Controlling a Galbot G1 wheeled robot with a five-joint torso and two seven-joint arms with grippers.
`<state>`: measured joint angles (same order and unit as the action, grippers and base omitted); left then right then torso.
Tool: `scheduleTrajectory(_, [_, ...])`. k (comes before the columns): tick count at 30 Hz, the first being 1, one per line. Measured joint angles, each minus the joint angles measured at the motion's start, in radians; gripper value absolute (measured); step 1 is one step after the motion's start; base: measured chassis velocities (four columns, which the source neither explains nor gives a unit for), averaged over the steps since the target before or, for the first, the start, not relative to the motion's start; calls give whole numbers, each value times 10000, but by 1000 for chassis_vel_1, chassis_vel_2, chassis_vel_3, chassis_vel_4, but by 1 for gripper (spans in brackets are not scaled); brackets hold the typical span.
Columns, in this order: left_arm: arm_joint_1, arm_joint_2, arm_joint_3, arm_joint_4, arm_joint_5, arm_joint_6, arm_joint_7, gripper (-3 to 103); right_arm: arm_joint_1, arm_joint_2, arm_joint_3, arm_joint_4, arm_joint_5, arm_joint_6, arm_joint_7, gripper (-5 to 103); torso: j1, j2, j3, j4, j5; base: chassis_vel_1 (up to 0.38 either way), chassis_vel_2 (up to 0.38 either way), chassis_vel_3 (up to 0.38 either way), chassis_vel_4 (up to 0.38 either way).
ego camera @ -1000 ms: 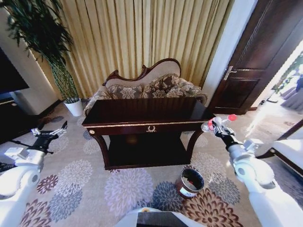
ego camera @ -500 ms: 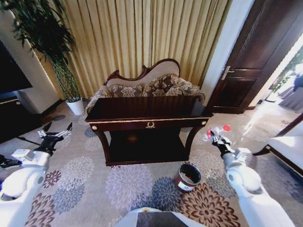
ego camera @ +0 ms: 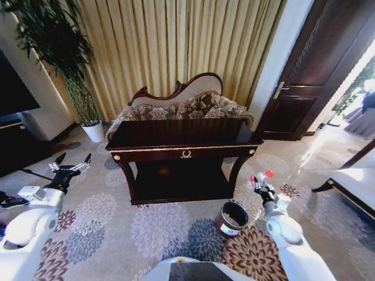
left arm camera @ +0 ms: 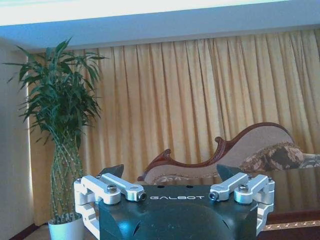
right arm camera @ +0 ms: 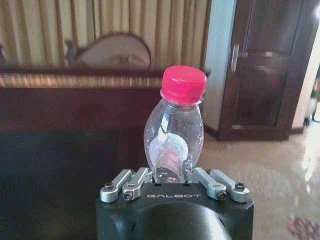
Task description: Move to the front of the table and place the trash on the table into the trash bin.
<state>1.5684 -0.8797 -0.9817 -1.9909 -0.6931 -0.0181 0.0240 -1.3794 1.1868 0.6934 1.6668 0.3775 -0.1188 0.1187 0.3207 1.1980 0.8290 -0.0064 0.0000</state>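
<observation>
My right gripper [ego camera: 258,180] clamped on bottle [right arm camera: 174,136], now lowered near trash bin [ego camera: 233,218], probably ready to drop. Left gripper [ego camera: 71,163] spread apart.

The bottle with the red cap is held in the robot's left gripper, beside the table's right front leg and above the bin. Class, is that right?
Not quite: it is the right gripper that holds the bottle, as the right wrist view shows. The left gripper is open and holds nothing. The rest stands: the bottle is beside the table's right front leg, above the bin.
</observation>
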Motion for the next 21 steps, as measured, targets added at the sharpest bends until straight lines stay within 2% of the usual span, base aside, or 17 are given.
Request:
scheduleTrajectory(3, [16,-57,52,-98,58,6,-9,100,415,198,-232,-859,-226,-11,0,25,1,0,0,0,0,0,0,0,0])
scheduleTrajectory(7, [79,-72,71,-204,85,24,-21,100,932,459,-407,-1999,65,-356,0,25,0,0,-1,1,1,0,0,0,0])
scheduleTrajectory(12, [116,-16,37,-264,87,30,-43,100,1261,495,-384,-3067,52,-339,1,25,0,0,0,-2,0,0,0,0,0])
scheduleTrajectory(17, [226,20,-31,-371,80,32,-73,100,1575,195,-171,-4478,-178,377,2,25,0,0,0,-2,0,0,0,0,0])
scheduleTrajectory(21, [244,13,-11,-379,99,32,-80,100,1596,59,-132,-4812,-184,698,3,25,-1,0,-1,-3,-2,0,0,0,0])
